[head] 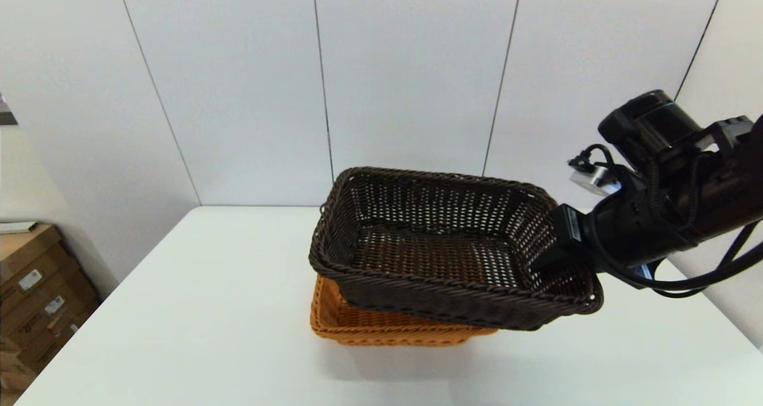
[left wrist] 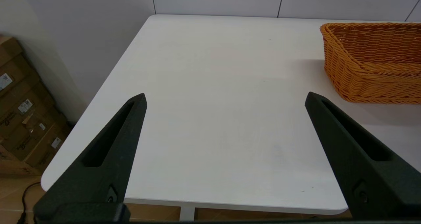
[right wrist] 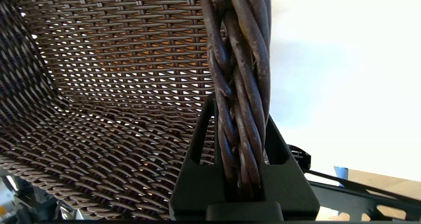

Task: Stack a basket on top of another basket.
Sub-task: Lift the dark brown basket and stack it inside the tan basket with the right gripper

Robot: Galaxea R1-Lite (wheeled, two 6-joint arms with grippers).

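Right hand (head: 551,257): pinches braided rim of dark brown rectangular wicker basket (head: 441,245) | basket: tilted, above orange-tan rectangular wicker basket (head: 381,325) on white worktop (head: 197,310) | left hand (left wrist: 225,100): spread, parked at worktop's near edge.

Right arm reaches in from the right, above the table's right edge; right gripper (right wrist: 241,118) is clamped on the dark basket (head: 441,245) rim. Left gripper (left wrist: 225,99) is held spread at the table's near edge.

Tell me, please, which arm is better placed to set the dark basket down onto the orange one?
Right: its claw already grips the dark basket above the orange basket.
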